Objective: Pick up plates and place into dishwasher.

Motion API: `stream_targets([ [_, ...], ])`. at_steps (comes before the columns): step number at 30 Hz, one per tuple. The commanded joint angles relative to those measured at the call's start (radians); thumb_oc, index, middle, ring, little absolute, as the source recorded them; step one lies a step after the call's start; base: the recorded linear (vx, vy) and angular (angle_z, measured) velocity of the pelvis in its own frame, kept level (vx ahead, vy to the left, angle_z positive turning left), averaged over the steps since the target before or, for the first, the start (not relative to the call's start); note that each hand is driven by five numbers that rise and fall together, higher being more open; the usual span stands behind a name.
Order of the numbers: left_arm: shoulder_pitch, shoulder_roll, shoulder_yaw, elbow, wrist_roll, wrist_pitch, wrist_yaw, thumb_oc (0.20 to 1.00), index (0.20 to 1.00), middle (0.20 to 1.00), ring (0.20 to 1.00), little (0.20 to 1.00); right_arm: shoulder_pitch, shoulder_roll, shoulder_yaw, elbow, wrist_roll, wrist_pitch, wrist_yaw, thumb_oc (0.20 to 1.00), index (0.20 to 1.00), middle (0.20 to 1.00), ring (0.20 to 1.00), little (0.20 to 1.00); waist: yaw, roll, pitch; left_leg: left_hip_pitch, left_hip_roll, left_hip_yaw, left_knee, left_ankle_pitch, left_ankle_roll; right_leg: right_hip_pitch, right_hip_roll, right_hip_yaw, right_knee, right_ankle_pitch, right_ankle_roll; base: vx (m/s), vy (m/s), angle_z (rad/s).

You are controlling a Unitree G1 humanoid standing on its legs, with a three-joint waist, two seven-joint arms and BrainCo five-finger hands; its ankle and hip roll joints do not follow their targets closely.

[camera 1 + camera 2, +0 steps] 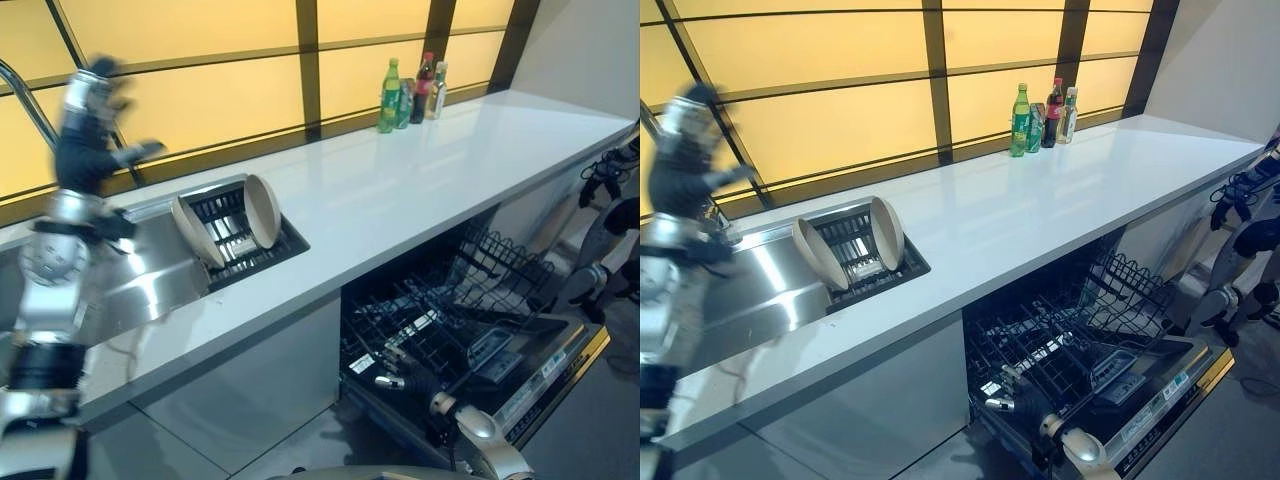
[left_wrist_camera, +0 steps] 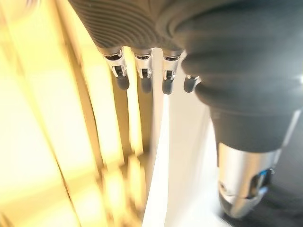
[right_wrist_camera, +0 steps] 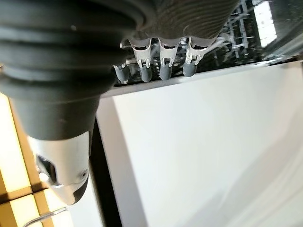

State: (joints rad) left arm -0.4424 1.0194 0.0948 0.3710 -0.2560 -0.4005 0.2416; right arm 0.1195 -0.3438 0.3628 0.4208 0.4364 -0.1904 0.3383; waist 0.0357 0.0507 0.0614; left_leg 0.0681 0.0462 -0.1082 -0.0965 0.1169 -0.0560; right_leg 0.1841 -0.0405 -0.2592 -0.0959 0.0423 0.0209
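White worktop (image 1: 420, 180): smooth, glossy surface with soft reflections. Stainless-steel sink (image 1: 150, 280): brushed metal, bright sheen. Two beige round plates (image 1: 262, 210): matt, smooth finish — they look ceramic. Black wire dishwasher rack (image 1: 440, 330): coated metal wire, low sheen. Clear and green bottles (image 1: 390, 95): glossy plastic. Left robot hand (image 2: 142, 75): silver metallic fingers, dark matt tips, ribbed rubber-like cover.

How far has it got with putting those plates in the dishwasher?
Barely started, it seems. Two plates stand on edge in the dish rack by the sink, and I see none in the open dishwasher. Both hands are empty: the left hand is raised above the sink, the right hand is low at the dishwasher's racks. Picking up and loading both plates remains.
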Motion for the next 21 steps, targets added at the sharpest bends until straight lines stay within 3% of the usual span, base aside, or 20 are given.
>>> stream_targets([
  [1, -0.113, 0.144, -0.056, 0.064, 0.324, -0.036, 0.239, 1.0, 1.0, 1.0, 1.0, 1.0, -0.038, -0.036, 0.007, -0.113, 0.067, -0.042, 0.006, 1.0, 1.0, 1.0, 1.0, 1.0, -0.018, 0.003, 0.024, 0.028, -0.04, 0.073, 0.009, -0.106, 0.011, -0.023, -0.043, 0.043, 0.036, -0.07, 0.064, 0.03, 0.04, 0.01],
  [3, -0.105, 0.248, -0.125, 0.069, 0.454, 0.054, 0.275, 1.0, 1.0, 1.0, 1.0, 1.0, -0.012, -0.073, -0.016, -0.126, 0.084, -0.062, 0.038, 1.0, 1.0, 1.0, 1.0, 1.0, -0.03, 0.003, 0.029, 0.027, -0.039, 0.084, 0.009, -0.107, 0.012, -0.027, -0.044, 0.047, 0.035, -0.065, 0.07, 0.06, 0.048, 0.06],
  [8, -0.076, 0.32, -0.21, 0.09, 0.651, 0.168, 0.254, 1.0, 1.0, 1.0, 1.0, 1.0, -0.002, -0.119, -0.045, -0.156, 0.111, -0.113, 0.036, 1.0, 1.0, 1.0, 1.0, 1.0, -0.042, 0.004, 0.042, 0.028, -0.043, 0.094, 0.009, -0.11, 0.015, -0.034, -0.048, 0.057, 0.035, -0.058, 0.079, 0.07, 0.052, 0.07],
  [14, -0.032, 0.394, -0.301, 0.134, 0.838, 0.215, 0.147, 1.0, 1.0, 1.0, 1.0, 1.0, -0.004, -0.168, -0.069, -0.209, 0.14, -0.109, 0.058, 1.0, 1.0, 1.0, 1.0, 1.0, -0.061, 0.015, 0.059, 0.027, -0.048, 0.108, 0.009, -0.114, 0.018, -0.045, -0.053, 0.065, 0.028, -0.042, 0.091, 0.05, 0.089, -0.12],
  [21, -0.055, 0.378, -0.39, 0.203, 0.933, 0.232, 0.078, 1.0, 1.0, 1.0, 1.0, 1.0, -0.007, -0.214, -0.066, -0.227, 0.139, -0.092, 0.062, 1.0, 1.0, 1.0, 1.0, 1.0, -0.081, 0.019, 0.074, 0.02, -0.049, 0.127, 0.009, -0.111, 0.016, -0.057, -0.056, 0.072, 0.023, -0.034, 0.098, 0.04, 0.091, -0.03],
])
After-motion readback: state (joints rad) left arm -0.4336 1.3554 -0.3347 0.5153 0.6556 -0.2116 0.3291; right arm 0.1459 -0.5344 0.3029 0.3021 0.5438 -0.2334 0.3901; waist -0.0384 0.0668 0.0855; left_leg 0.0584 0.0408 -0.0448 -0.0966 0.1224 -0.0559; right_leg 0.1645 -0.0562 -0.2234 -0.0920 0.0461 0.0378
